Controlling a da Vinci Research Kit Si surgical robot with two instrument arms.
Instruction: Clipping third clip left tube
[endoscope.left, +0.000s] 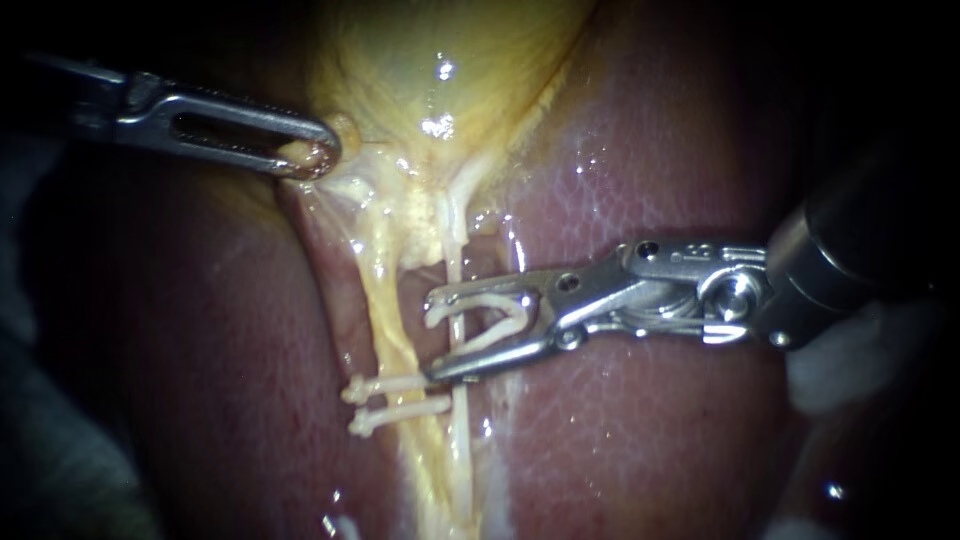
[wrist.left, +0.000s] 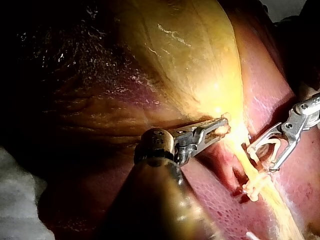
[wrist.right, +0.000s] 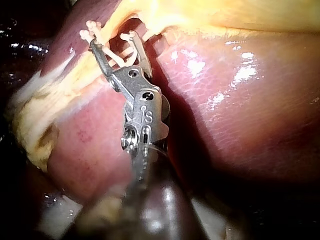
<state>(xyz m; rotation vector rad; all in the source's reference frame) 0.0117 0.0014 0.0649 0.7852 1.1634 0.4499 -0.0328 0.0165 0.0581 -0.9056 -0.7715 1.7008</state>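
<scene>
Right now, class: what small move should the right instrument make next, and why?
Probably move onto the left tube, jaws still open: the right instrument holds an open clip not yet around that tube, just beyond two clips already on, while the left instrument grips the gallbladder.

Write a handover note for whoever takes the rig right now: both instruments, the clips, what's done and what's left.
Left instrument: jaws shut on the gallbladder at its lower edge, pulling it taut.
Right instrument: jaws hold an open clip that lies in front of the pale right tube, short of the left tube; it is not yet closed.
Done: two closed clips sit on the strands just below it.
Left: bring this clip around the left tube and close it, probably after checking it is clear of the other two, then release.
</scene>
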